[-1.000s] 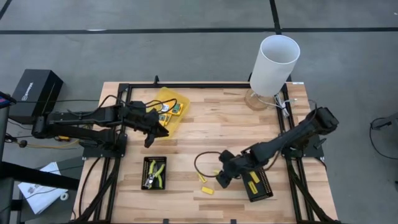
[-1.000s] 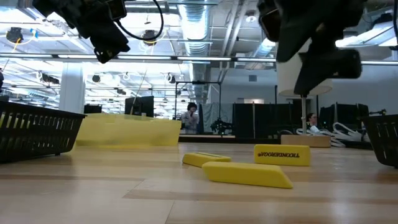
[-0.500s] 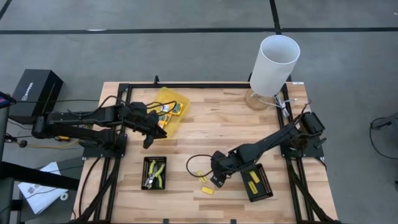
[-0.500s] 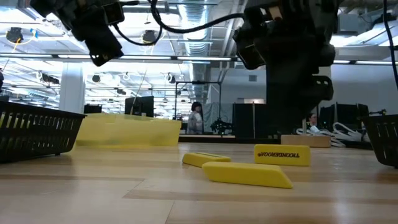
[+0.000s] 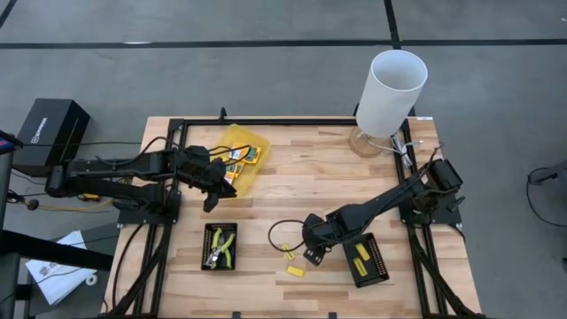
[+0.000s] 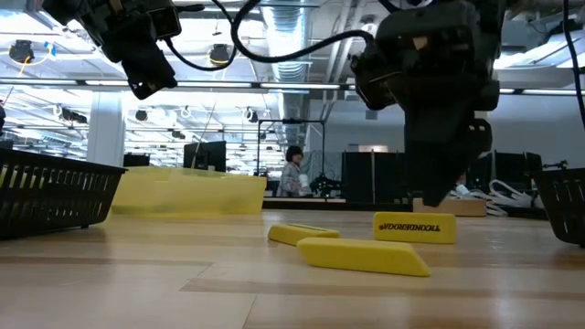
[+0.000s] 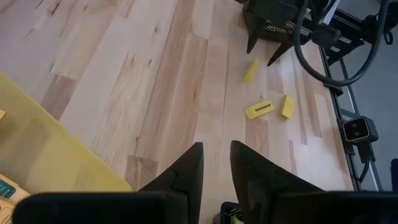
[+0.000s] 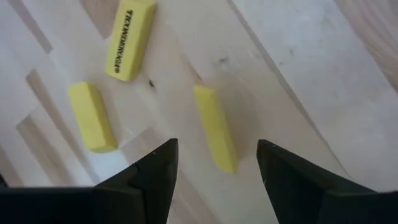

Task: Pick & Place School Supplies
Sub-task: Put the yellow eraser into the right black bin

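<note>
At table centre, slightly toward 5 o'clock, the right gripper (image 5: 312, 254) hangs over three loose yellow pieces (image 8: 215, 127), its jaws released and straddling one, nothing grasped. Two more yellow pieces lie in the black tray (image 5: 378, 271) at 4 o'clock. The left gripper (image 5: 219, 188) waits at 9 o'clock beside the yellow container (image 5: 251, 169), fingers near together, empty. The plier tool (image 5: 221, 247) lies in the tray at 7 o'clock.

High view straight down over whole surface (image 5: 292, 182); low view level across it into room; right wrist view close above three yellow pieces (image 8: 214, 127), which left wrist view, looking across the boards, and low view also catch.
</note>
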You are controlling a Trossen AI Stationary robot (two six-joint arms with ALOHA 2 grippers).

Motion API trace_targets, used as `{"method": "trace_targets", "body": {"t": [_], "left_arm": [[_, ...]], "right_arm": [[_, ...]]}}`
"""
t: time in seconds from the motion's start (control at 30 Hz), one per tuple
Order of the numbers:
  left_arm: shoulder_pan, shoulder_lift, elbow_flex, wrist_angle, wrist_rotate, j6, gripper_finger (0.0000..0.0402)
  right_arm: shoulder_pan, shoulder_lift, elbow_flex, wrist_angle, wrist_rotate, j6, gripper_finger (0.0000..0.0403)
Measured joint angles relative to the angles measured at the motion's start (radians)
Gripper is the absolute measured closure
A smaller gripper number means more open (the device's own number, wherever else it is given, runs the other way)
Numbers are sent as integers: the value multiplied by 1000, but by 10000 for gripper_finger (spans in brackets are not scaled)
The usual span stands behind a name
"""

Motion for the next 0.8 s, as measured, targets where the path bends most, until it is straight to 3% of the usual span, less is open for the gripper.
{"method": "trace_targets", "body": {"t": [0.8], "left_arm": [[0,0,0,-8,-1,0,325]], "right_arm": [[-40,0,-13,35,19,-52,193]]}}
